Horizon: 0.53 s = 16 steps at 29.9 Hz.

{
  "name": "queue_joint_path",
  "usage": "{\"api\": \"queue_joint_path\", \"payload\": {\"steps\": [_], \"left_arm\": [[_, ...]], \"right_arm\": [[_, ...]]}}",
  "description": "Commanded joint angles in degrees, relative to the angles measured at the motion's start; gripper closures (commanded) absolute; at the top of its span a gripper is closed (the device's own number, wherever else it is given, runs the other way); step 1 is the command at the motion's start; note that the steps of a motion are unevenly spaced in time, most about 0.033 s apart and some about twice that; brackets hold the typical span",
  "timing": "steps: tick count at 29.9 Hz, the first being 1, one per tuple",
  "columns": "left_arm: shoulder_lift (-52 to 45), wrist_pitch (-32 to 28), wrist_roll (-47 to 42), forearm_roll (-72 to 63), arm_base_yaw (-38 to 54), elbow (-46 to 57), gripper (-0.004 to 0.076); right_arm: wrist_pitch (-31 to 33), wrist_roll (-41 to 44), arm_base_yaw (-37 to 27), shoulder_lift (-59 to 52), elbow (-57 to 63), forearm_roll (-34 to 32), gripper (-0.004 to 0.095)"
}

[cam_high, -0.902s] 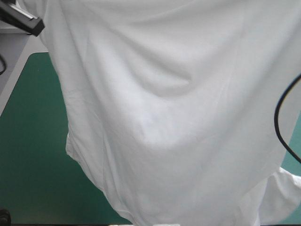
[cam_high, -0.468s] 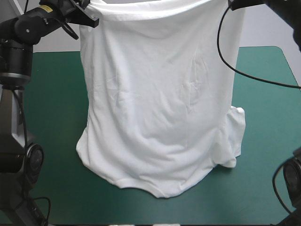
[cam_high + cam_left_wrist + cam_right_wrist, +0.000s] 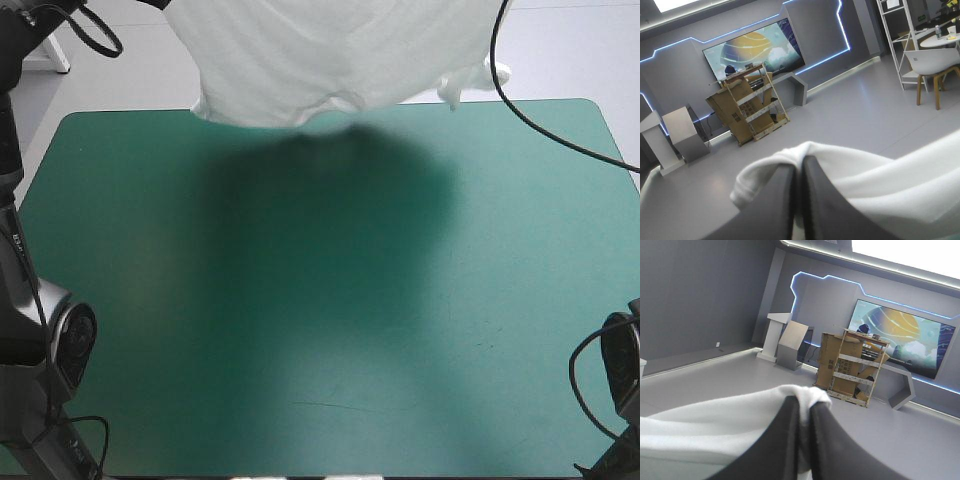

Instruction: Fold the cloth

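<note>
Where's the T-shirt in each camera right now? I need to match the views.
High view: the T-shirt hangs lifted at the picture's top, over the far edge of the teal-green table.
Left wrist view: the T-shirt is pinched in the left gripper and spreads away beside it.
Right wrist view: the T-shirt is pinched in the right gripper and spreads away beside it.
Shared landmark: the shirt's white span between the two grips; the table shows only in the high view.
</note>
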Motion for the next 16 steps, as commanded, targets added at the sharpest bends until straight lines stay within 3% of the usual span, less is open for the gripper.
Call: {"api": "queue_joint_path", "payload": {"steps": [1,5,7,16], "left_arm": [[-1.4,-0.4,-1.2,-0.3,-0.1,1.7,0.0705],[-1.1,6.2,-5.4,1.4,-0.1,12.2,0.0705],[-1.2,7.0,-5.4,1.4,-0.1,20.8,0.0705],[-13.2,-2.1,-1.1,-7.0,-0.1,60.4,0.0705]], "right_arm": [[3.5,0.4,-0.7,-1.3,-0.4,1.3,0.092],[14.6,2.6,-0.7,-0.1,6.1,-1.4,0.0901],[16.6,2.5,-0.7,-0.1,12.7,-0.6,0.0901],[8.0,-0.3,-0.7,-13.3,55.5,1.8,0.0901]]}}
